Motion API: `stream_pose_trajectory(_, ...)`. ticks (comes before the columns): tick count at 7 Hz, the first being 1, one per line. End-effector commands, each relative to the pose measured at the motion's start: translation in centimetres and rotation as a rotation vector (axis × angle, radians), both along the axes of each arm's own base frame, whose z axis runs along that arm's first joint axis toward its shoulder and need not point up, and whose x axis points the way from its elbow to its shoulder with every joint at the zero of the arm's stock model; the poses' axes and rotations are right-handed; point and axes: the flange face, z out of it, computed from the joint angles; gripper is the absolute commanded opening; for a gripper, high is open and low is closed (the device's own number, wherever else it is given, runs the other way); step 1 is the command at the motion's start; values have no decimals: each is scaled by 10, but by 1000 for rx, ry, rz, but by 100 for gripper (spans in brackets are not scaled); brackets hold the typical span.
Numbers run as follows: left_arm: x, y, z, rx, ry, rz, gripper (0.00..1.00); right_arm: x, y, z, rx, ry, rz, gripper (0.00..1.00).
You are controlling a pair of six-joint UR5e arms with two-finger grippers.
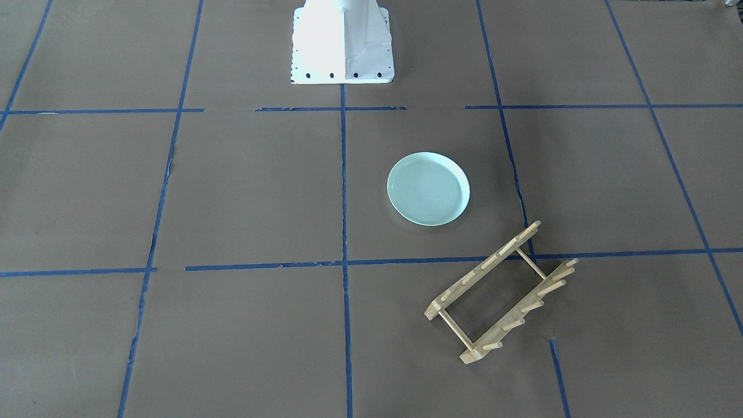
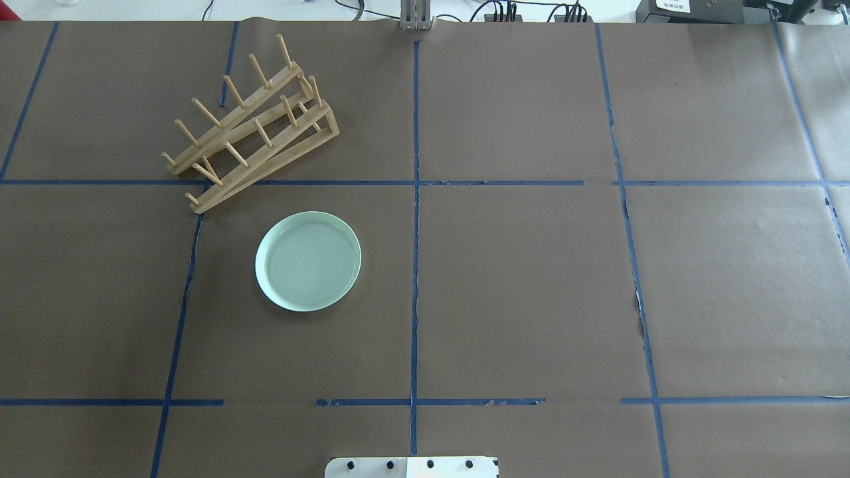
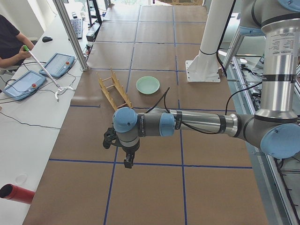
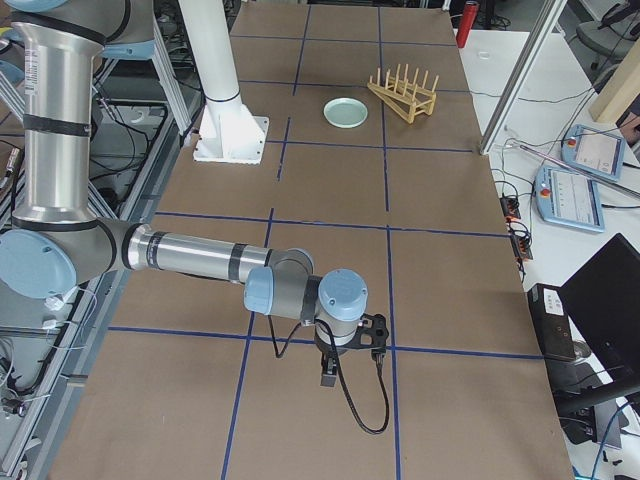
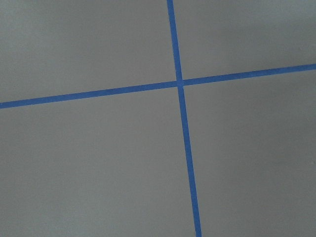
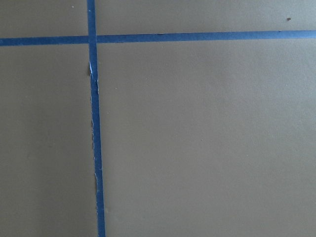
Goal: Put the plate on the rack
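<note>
One tabletop (image 2: 531, 299), covered in brown paper and marked off into squares by blue tape lines (image 2: 416, 265).

Two arms, grey tube with pale blue joint caps. The left arm (image 3: 201, 123) reaches out level over the left end of the tabletop. The right arm (image 4: 190, 252) does likewise over the right end. Neither shows in the overhead or front-facing views.

One white pedestal (image 1: 341, 43), bolted down at the middle of the robot-side edge.

One rack (image 2: 255, 133), light wood, two rails of upright pegs joined by thin crossbars. It stands empty on the robot's left half of the tabletop, close to the far edge and skewed to the tape grid. Its lower end crosses a tape line.

One plate (image 2: 308, 261), pale mint green, round, low rim. It lies flat on the tabletop on the robot's left half, about midway between the far and robot-side edges. It is near the rack's lower end, not touching it.

Two end effectors, black, both pointing down.
- Left end effector (image 3: 127, 161): above a tape line near the left end edge. Released or clenched: cannot tell.
- Right end effector (image 4: 328, 378): above a tape line near the right end edge. State likewise cannot be told.

Both wrist views show only paper and tape.
</note>
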Motion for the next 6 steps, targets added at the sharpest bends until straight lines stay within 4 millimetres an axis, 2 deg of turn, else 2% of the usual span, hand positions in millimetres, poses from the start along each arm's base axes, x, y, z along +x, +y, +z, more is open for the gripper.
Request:
stream_pose_trajectory(1,-1,-2,-1,-5,-10,-7,100,0,0,0,0,0,0,100)
stream_pose_trajectory(4,-1,1,-13,29,-9,-4,100,0,0,0,0,0,0,100)
stream_pose_trajectory(6,1,-4,-19,62,0,-3,100,0,0,0,0,0,0,100)
